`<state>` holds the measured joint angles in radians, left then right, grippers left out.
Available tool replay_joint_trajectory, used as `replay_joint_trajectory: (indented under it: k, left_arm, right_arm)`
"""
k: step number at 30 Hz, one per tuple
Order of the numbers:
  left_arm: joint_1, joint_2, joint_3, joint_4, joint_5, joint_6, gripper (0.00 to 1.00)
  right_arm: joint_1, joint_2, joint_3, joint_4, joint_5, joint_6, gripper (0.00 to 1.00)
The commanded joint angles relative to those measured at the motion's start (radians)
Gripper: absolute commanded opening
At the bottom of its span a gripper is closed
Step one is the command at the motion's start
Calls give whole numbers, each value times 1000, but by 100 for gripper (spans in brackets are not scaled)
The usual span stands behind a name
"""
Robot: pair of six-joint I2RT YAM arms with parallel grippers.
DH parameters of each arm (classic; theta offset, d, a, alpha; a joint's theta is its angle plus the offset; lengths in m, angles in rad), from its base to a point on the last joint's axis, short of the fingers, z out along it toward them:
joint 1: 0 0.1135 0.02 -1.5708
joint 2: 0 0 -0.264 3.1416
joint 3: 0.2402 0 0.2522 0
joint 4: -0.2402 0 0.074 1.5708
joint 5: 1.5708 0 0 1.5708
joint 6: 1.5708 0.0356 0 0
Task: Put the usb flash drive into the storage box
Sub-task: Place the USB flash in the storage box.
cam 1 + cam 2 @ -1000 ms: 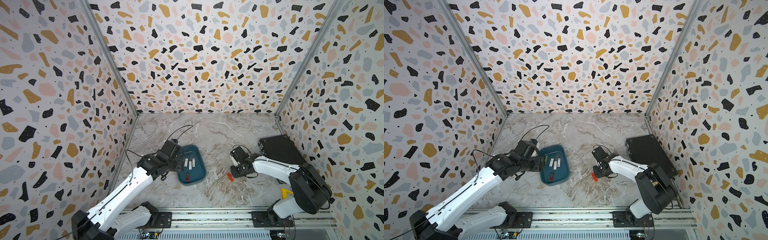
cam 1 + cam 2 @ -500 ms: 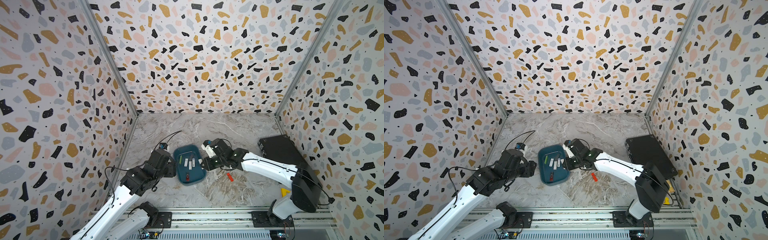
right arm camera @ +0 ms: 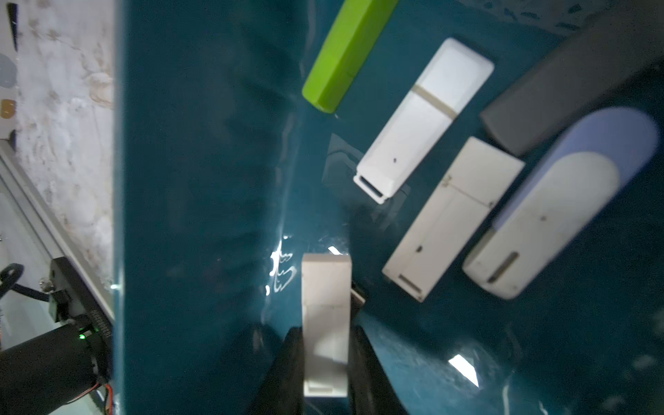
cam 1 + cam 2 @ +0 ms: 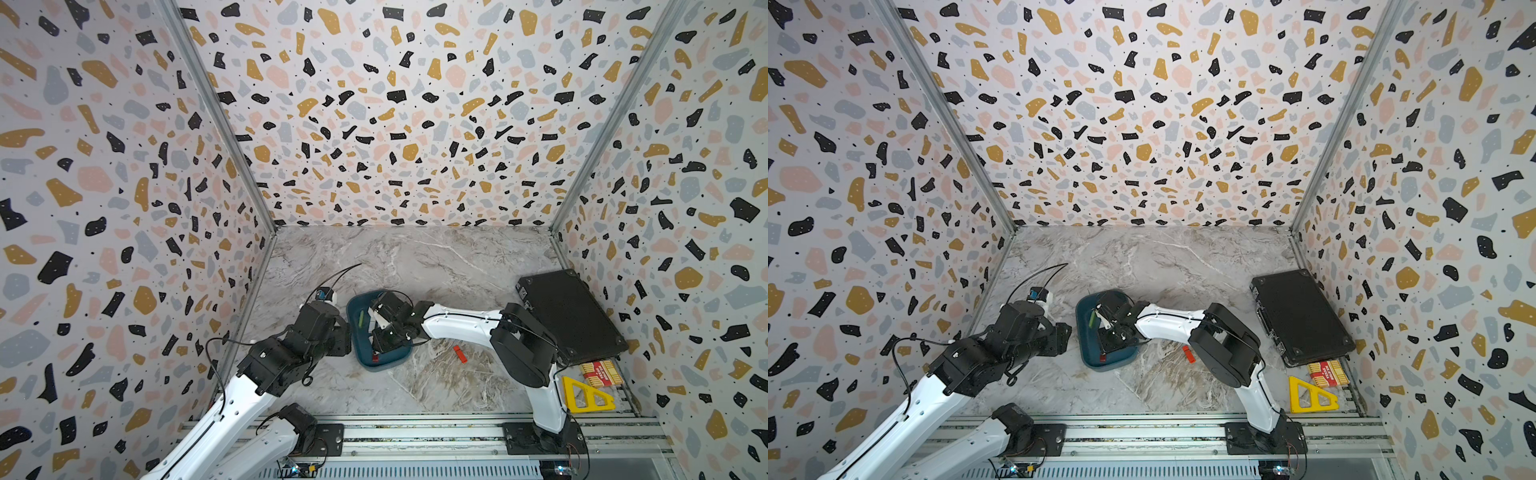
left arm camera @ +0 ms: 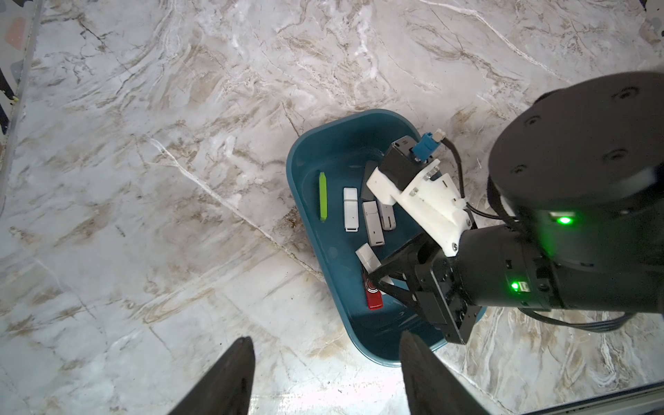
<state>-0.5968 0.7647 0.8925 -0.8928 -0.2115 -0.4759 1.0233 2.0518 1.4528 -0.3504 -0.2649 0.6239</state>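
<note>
While hovering low inside box (image 4: pixel 384 362), clamps white drive (image 3: pixel 325 323) in right tool (image 3: pixel 326 337), clear of sticks (image 3: pixel 424 118) lying there, presumably for clean drop; holds left tool (image 5: pixel 325 337) splayed, empty, beside box.

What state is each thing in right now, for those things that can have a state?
storage box, open on top, several sticks lying inside.
white usb flash drive, held between the right gripper's fingers, over the box floor.
right gripper, shut on the white usb flash drive.
left gripper, open, empty, beside the box.
red stick, lying flat outside the box.
black case, closed.
</note>
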Motion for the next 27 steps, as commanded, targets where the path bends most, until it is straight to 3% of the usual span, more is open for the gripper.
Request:
replay_joint_trajectory:
  k: [1, 6, 15, 17, 22, 27]
  left_arm:
    - [-13, 2, -6, 3, -24, -9, 69]
    - [-41, 8, -7, 9, -6, -1, 69]
    - [-117, 100, 5, 106, 211, 55, 68]
    - [-197, 167, 20, 148, 227, 55, 68]
    - [-430, 431, 139, 144, 94, -5, 69]
    - [-562, 653, 186, 284, 148, -154, 71]
  right_arm:
    - [2, -56, 85, -113, 52, -52, 30]
    - [-41, -258, 1, -203, 165, -156, 40]
    - [-416, -766, -474, -155, 186, -186, 46]
    - [-521, -815, -556, -150, 192, -188, 46]
    - [-753, -822, -692, -110, 145, -134, 47]
    - [-889, -796, -771, -46, 118, -102, 47]
